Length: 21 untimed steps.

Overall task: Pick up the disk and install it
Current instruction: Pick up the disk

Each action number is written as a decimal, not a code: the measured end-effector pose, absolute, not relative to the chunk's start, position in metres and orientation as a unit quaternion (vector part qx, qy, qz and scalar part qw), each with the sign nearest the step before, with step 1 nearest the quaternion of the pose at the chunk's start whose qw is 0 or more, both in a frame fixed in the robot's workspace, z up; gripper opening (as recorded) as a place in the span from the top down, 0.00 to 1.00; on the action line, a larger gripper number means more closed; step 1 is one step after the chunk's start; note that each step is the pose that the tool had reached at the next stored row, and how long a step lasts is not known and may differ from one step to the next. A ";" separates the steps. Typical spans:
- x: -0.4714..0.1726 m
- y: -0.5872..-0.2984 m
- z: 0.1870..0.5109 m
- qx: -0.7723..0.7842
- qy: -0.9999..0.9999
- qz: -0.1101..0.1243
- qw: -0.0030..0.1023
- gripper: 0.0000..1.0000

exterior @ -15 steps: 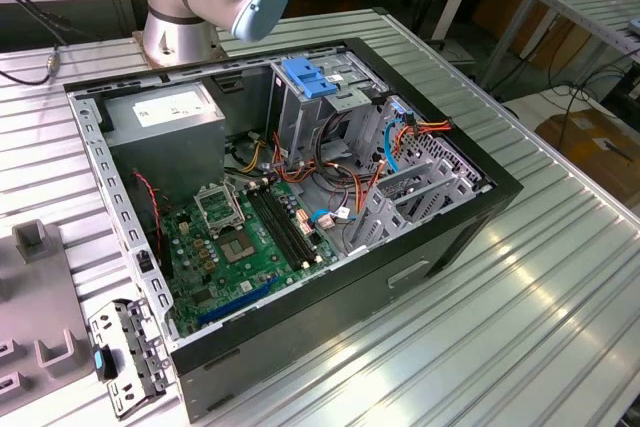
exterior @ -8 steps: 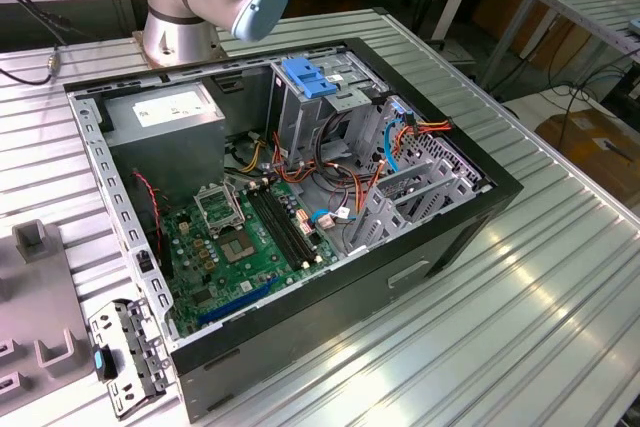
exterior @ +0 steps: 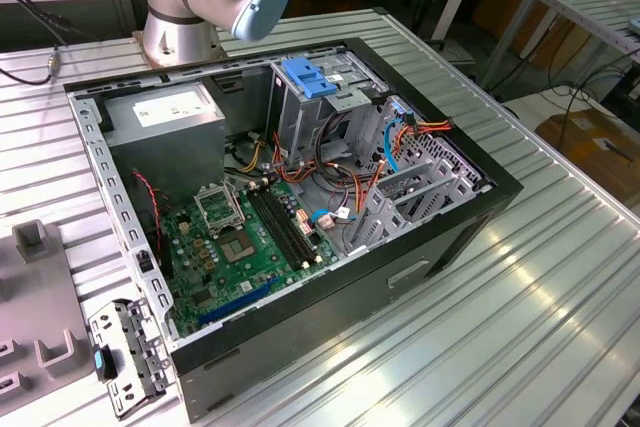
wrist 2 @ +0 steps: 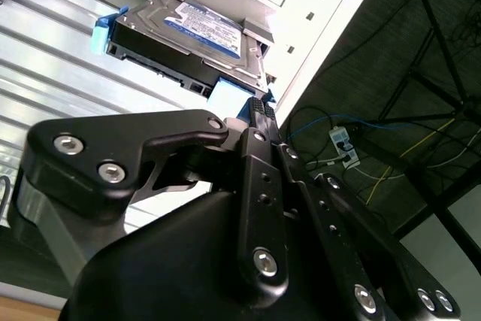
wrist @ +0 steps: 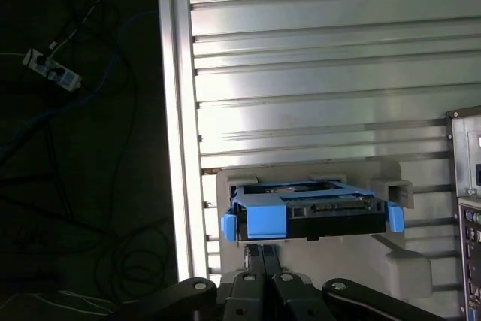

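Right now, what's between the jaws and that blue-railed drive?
Nothing. In both wrist views the gripper reaches right up to the disk, at its blue rail, with no gap showing.

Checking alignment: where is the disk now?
In both wrist views the disk sits in a grey holder by the edge of the ribbed table, just beyond the gripper.

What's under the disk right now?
A pale grey holder on the ribbed metal table; the disk covers the holder's middle, so what lies directly beneath it is hidden.
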<state>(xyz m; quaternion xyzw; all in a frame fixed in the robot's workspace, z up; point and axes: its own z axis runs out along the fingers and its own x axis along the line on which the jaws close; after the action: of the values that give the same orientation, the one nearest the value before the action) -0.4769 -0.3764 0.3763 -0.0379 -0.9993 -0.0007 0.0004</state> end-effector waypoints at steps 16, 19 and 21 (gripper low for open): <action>-0.477 -0.376 0.376 0.072 -0.997 -0.001 0.000 0.89; -0.477 -0.376 0.376 0.085 -0.996 -0.001 0.000 0.89; -0.477 -0.376 0.376 0.094 -0.996 -0.001 0.000 0.89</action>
<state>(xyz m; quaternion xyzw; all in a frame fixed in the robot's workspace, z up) -0.4770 -0.3764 0.3763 0.0941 -0.9956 -0.0006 0.0005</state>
